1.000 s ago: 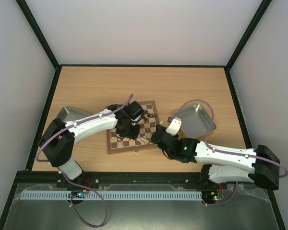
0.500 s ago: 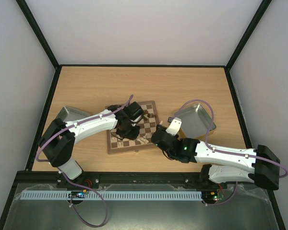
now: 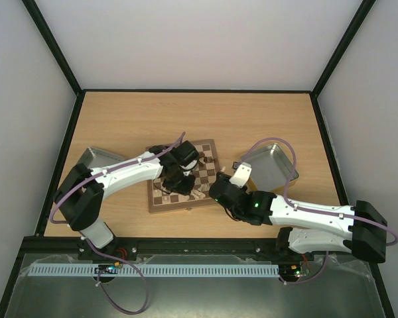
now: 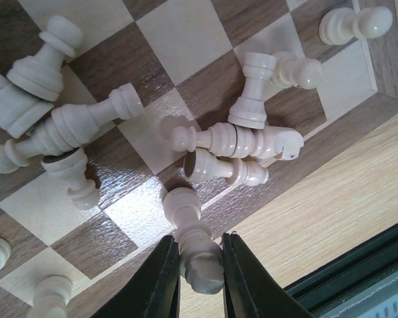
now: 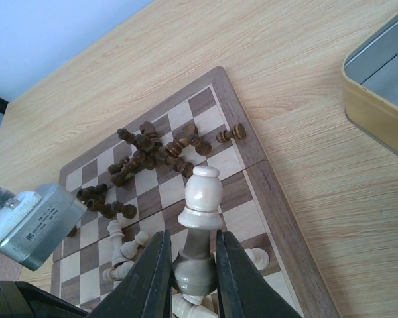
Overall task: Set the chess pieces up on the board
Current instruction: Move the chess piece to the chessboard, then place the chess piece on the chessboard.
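Left gripper (image 4: pixel 199 244) clamps cream piece (image 4: pixel 184 212); right gripper (image 5: pixel 191 236), pale piece (image 5: pixel 204 191) (base-gripped).

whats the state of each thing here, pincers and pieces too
board, lying flat
left pincer, shut on a cream piece
right pincer, shut on a tall cream piece
loose cream pieces, toppled on the board
dark pieces, toppled in a heap

Glare on the square wooden chessboard (image 4: pixel 205 33): its dark-brown and cream squares are varnished and glossy, with grain showing in the dark ones. The pale cream turned-wood chess pieces (image 4: pixel 66 126) are smooth and satin, and the dark brown wooden chess pieces (image 5: pixel 149 156) look duller. The light wood-grain worktop (image 5: pixel 285 59) reads matt. The grey metal tray (image 5: pixel 378 109) has a dull sheen, its outer wall mirroring the wood. On the left gripper (image 4: pixel 199 248), the black plastic fingers (image 4: pixel 162 285) are smooth and softly shiny.
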You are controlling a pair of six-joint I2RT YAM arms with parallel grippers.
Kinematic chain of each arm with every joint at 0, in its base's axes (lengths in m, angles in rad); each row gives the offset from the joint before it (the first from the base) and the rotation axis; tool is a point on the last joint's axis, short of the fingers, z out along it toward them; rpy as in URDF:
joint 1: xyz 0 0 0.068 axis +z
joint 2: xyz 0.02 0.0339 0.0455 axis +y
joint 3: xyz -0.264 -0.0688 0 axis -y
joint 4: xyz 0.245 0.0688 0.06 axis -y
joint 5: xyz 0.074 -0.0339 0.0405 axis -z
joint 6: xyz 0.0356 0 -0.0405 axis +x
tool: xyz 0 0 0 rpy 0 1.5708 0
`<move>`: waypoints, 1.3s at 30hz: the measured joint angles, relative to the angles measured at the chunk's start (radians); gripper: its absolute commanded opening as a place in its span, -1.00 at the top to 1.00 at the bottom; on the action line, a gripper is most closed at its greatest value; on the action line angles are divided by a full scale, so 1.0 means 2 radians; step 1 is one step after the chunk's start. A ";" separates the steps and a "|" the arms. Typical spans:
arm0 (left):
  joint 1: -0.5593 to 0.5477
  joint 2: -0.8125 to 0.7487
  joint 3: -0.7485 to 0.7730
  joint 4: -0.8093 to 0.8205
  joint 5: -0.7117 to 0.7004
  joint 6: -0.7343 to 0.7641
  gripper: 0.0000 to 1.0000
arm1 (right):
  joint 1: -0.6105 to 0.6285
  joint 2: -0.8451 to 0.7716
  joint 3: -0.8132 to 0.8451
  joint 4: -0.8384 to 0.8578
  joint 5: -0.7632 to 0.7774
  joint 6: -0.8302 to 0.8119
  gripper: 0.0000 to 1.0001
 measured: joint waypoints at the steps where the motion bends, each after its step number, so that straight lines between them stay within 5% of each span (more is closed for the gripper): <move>1: -0.001 0.000 0.000 0.000 0.001 0.001 0.63 | 0.000 0.000 0.000 0.000 0.001 0.000 0.72; 15: -0.007 0.008 0.000 0.016 0.008 -0.002 0.56 | 0.000 -0.006 -0.002 0.000 0.006 0.003 0.72; 22: -0.007 0.010 0.000 0.017 0.004 -0.008 0.12 | 0.000 -0.013 -0.005 0.000 0.006 0.003 0.72; 29: -0.007 0.006 0.006 0.012 0.003 -0.011 -0.06 | 0.000 -0.039 -0.022 0.025 0.004 -0.022 0.72; 39: 0.051 -0.152 0.008 0.055 0.020 -0.039 -0.33 | 0.000 -0.112 -0.068 0.149 -0.041 -0.182 0.77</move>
